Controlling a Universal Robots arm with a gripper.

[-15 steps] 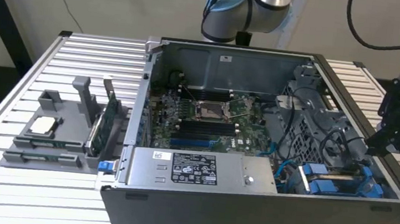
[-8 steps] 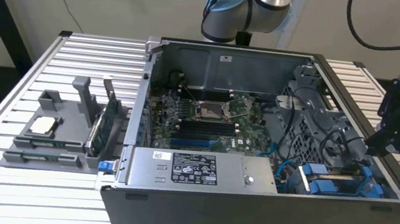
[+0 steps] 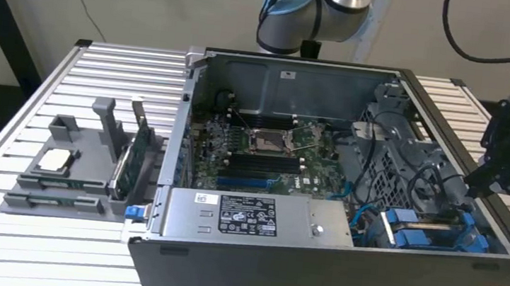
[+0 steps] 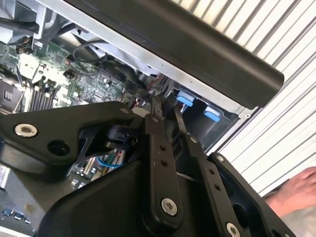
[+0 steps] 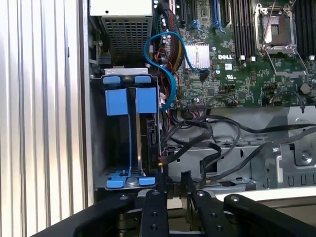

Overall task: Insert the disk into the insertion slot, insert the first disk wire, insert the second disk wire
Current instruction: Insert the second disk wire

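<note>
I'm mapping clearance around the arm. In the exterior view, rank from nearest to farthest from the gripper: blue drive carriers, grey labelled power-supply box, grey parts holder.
Measured from the gripper:
1. Blue drive carriers, case's right corner.
2. Grey labelled power-supply box, front middle.
3. Grey parts holder, outside the case, far left.

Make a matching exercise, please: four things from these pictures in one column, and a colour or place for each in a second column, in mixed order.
Things:
1. power-supply box
2. curved cable
3. gripper
4. parts holder

Descriptions:
A. blue
B. black, at the drive cage's edge
C. outside the case, on the exterior view's left
D. grey, with a white label

Pairs: 1-D, 2-A, 3-B, 4-C
</note>
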